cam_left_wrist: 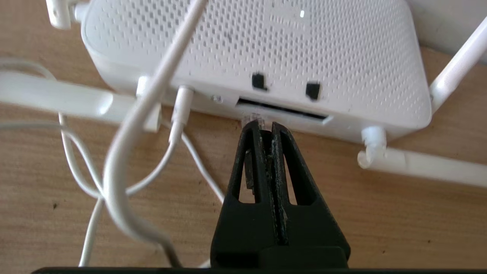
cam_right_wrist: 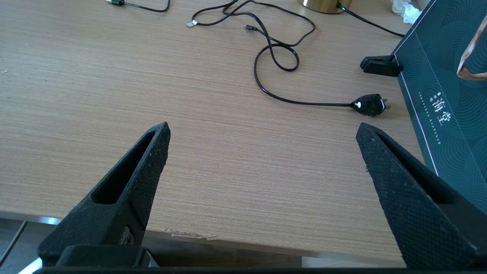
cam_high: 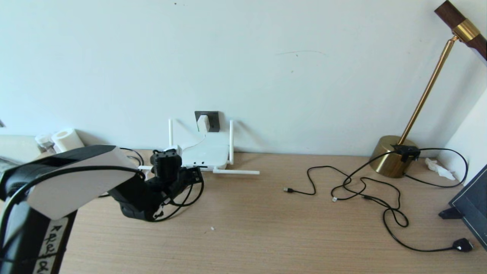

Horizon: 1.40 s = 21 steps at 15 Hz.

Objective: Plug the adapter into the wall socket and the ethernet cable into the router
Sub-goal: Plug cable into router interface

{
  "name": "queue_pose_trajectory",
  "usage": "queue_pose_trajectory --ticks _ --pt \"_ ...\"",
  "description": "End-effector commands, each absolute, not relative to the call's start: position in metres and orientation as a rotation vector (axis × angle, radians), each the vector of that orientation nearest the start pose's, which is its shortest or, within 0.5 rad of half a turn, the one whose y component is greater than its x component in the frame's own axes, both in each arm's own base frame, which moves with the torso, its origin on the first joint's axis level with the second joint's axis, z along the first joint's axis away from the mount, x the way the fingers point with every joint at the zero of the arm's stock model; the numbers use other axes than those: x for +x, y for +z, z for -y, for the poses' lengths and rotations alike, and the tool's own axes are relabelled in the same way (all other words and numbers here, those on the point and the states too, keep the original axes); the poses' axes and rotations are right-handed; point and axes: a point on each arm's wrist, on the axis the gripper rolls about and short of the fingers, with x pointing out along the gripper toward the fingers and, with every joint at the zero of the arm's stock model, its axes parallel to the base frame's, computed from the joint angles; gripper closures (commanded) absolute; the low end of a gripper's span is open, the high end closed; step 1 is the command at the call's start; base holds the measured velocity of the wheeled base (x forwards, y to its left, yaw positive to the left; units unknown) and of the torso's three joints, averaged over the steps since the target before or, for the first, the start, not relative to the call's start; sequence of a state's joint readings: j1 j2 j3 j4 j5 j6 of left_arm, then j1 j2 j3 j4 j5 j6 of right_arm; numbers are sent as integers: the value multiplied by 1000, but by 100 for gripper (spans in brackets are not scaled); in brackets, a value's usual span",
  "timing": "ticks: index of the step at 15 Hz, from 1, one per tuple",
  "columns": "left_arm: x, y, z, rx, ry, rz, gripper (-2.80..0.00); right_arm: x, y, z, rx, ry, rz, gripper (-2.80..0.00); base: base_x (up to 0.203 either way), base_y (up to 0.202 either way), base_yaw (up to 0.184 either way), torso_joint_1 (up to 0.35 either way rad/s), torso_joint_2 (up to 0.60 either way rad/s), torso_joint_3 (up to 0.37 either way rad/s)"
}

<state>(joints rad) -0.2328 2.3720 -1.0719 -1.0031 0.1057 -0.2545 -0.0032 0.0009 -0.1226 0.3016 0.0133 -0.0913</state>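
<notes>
The white adapter (cam_high: 203,123) sits in the dark grey wall socket (cam_high: 214,116), and its thin white cord (cam_left_wrist: 114,160) runs down to the router. The flat white router (cam_high: 204,153) lies on the desk below the socket, antennas spread. My left gripper (cam_left_wrist: 265,130) is shut on the ethernet cable (cam_high: 191,198). The cable's clear plug tip (cam_left_wrist: 252,119) pokes out past the fingertips, right at the left end of the router's dark port slot (cam_left_wrist: 289,112). My right gripper (cam_right_wrist: 262,129) hangs open and empty over the desk's front edge, out of the head view.
Thin black cables (cam_high: 365,190) with small plugs and a black mains plug (cam_high: 462,244) lie at the right. A brass lamp (cam_high: 392,156) stands by the wall, a dark box (cam_right_wrist: 445,76) at the far right. A paper roll (cam_high: 67,139) sits at the back left.
</notes>
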Motion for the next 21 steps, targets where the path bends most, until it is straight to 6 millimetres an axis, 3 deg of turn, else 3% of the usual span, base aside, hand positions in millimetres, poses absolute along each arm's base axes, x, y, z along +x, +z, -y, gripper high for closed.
queue_pose_trajectory --ticks 1,6,10,13,16,21 --pt "410 23 96 -195 -85 -346 0 -35 78 0 -90 19 -182 -280 0 0 0 0 0 0" --pt "386 15 94 -183 -133 -276 0 -35 78 0 -90 19 -182 -280 0 0 0 0 0 0" --pt "352 10 91 -143 -232 -204 0 -35 78 0 -90 19 -182 -280 0 0 0 0 0 0" --pt "331 20 87 -149 -312 -238 0 -35 78 0 -90 19 -182 -280 0 0 0 0 0 0" --pt "323 18 90 -138 -372 -265 0 -35 78 0 -90 19 -182 -280 0 0 0 0 0 0" --pt "319 14 111 -125 -449 -277 0 -35 78 0 -90 19 -182 -280 0 0 0 0 0 0"
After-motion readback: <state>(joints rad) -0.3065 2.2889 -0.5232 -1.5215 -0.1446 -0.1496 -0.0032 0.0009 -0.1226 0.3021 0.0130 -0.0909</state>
